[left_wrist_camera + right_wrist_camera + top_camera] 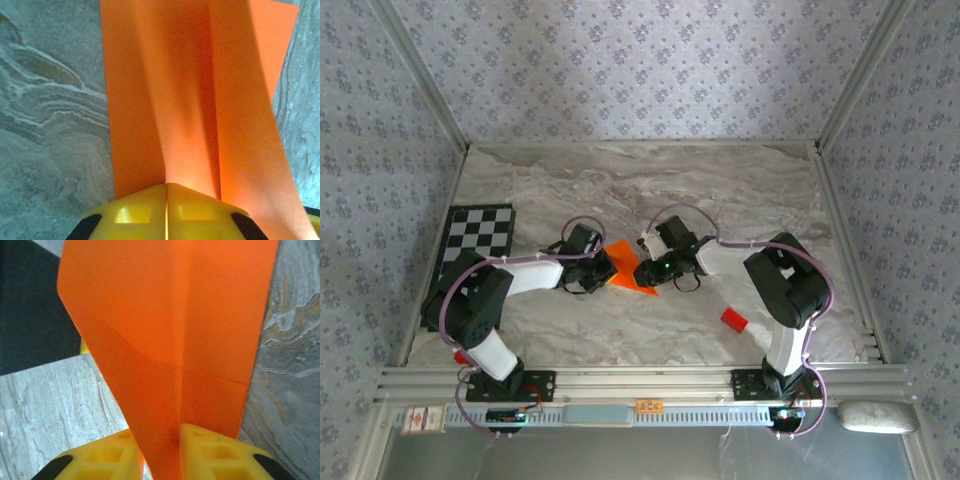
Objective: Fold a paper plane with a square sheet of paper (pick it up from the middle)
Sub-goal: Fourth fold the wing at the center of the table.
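The creased orange sheet (628, 268) is lying mid-way across the marble table (650, 190), between the two arms. Mid-fold seems to be the step: the left gripper (166, 192) is clamping tight on the centre crease. The right gripper (161, 442) is straddling the opposite end with its jaws slightly apart, possibly not gripping. Next, I judge, it is needing a fresh hold on a flap while the left is anchoring.
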Motion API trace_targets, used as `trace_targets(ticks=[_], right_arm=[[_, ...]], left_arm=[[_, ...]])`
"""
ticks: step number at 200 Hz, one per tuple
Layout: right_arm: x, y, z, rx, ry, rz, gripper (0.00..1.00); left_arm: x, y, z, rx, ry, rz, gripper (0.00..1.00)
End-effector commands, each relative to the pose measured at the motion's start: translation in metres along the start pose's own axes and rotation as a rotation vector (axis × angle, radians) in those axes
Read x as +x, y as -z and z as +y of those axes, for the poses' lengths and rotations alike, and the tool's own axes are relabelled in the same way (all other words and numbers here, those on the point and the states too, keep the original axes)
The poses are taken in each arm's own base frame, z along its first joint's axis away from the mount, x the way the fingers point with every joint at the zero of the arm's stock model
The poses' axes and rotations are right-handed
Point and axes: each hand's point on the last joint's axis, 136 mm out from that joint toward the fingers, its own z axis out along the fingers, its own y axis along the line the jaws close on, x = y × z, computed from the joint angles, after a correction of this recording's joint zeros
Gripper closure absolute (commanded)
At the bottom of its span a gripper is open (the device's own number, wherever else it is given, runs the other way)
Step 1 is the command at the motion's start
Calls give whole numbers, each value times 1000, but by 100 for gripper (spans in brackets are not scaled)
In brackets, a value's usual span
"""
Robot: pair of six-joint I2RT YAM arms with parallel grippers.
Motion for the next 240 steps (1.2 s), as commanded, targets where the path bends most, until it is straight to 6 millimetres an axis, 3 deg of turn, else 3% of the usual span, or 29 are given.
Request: trace_targets(ticks=[1,75,141,240], right_arm=[[5,3,7,-37,-26,26,76],[13,-5,-2,-24,-61,75,86],[14,-6,-12,-46,-154,91,88],[8,-3,-9,-117,-225,113,88]], left_arm=[[2,-4,14,-58,3,21,92],[1,-2,10,-48,-3,19,92],[-4,12,-13,28,-43,-6,88],[9,9,-48,212,-167,9,65]])
